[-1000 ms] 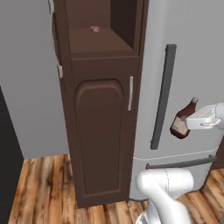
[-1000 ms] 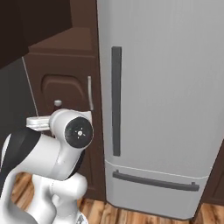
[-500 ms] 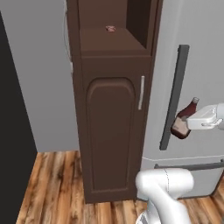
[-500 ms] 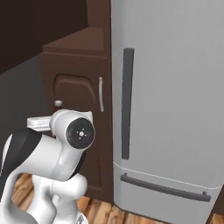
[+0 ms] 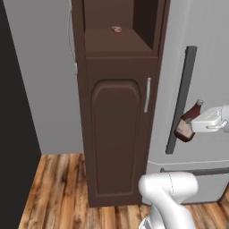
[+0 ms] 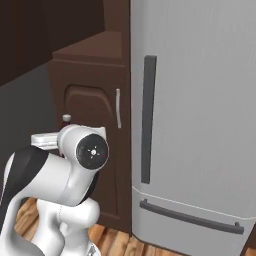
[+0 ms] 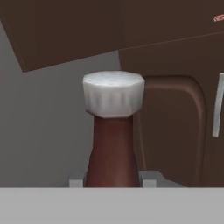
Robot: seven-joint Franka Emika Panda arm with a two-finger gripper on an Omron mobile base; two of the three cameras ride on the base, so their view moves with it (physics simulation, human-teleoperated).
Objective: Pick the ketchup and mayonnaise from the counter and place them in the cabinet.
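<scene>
Claw clamped around the ketchup, bottle tilted in mid-air before the grey fridge, just right of the cabinet, door closed

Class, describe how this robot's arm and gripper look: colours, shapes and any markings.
The arm is glossy white, built of rounded tubular links with black bands at the joints. One joint ends in a round grey cap with a small pale mark at its centre. The gripper is a boxy white hand; no cables show.
</scene>
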